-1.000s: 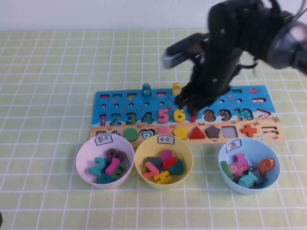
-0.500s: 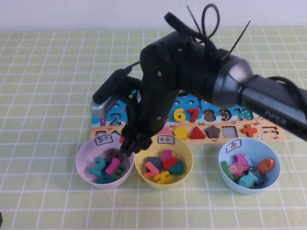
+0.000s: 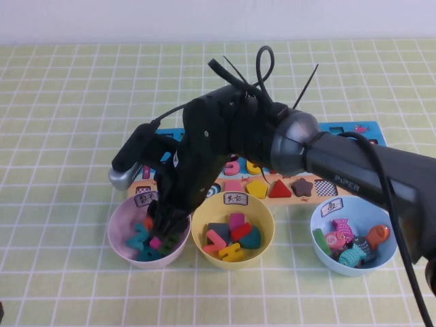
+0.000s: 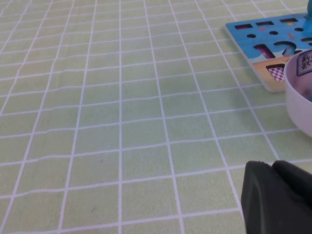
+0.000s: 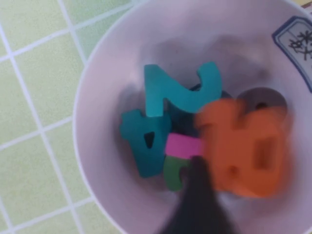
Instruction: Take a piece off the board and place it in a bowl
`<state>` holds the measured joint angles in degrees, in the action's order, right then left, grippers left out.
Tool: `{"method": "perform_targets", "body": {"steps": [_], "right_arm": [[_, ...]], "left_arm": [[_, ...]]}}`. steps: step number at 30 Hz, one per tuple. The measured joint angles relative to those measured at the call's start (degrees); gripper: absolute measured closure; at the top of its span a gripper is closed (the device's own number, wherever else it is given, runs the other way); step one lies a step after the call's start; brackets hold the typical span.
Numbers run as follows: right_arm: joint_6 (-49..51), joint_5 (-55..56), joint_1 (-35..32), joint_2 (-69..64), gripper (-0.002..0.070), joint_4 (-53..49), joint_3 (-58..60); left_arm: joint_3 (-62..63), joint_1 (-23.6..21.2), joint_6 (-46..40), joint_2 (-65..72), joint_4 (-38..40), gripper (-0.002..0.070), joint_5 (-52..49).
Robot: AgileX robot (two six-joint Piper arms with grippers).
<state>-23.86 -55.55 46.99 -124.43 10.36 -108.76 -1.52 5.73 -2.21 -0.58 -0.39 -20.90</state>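
The right hand hangs over the pink bowl near the bench's front edge; whether it still grips the 10 I cannot tell. The left hand is parked; I cannot tell its state.

Right arm, a black six-joint Piper arm, extends from the right edge across the scene, elbow raised and wrist bent steeply downward; its black right gripper points down at the front left, with one dark fingertip visible in the right wrist view; whether its jaws are parted cannot be made out; left gripper appears only as a dark rounded mass low over the bench, parked apart.
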Motion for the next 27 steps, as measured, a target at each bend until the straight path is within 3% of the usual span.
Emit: {"method": "perform_targets", "body": {"steps": [3, 6, 9, 13, 16, 21, 27], "right_arm": [[0.0, 0.0, 0.0, -0.13, 0.0159, 0.12, 0.0], [0.48, -2.1, 0.0, -0.23, 0.0128, 0.12, -1.66], [3.66, -5.98, 0.0, -0.23, 0.0211, 0.12, -5.36], [6.84, -10.58, 0.0, 2.03, 0.0513, 0.12, -9.32], [8.12, -11.36, 0.0, 5.78, 0.0636, 0.12, -9.64], [9.83, -7.24, -0.1, 15.16, 0.0685, 0.4, -4.88], [12.06, 6.92, -0.1, 29.76, 0.0691, 0.17, 14.41]], "left_arm": [[0.0, 0.0, 0.0, 0.0, 0.0, 0.0678, 0.0], [0.0, 0.0, 0.0, 0.0, 0.0, 0.0678, 0.0], [0.0, 0.0, 0.0, 0.0, 0.0, 0.0678, 0.0], [0.0, 0.0, 0.0, 0.0, 0.0, 0.0678, 0.0], [0.0, 0.0, 0.0, 0.0, 0.0, 0.0678, 0.0], [0.0, 0.0, 0.0, 0.0, 0.0, 0.0678, 0.0], [0.0, 0.0, 0.0, 0.0, 0.0, 0.0678, 0.0]]}}
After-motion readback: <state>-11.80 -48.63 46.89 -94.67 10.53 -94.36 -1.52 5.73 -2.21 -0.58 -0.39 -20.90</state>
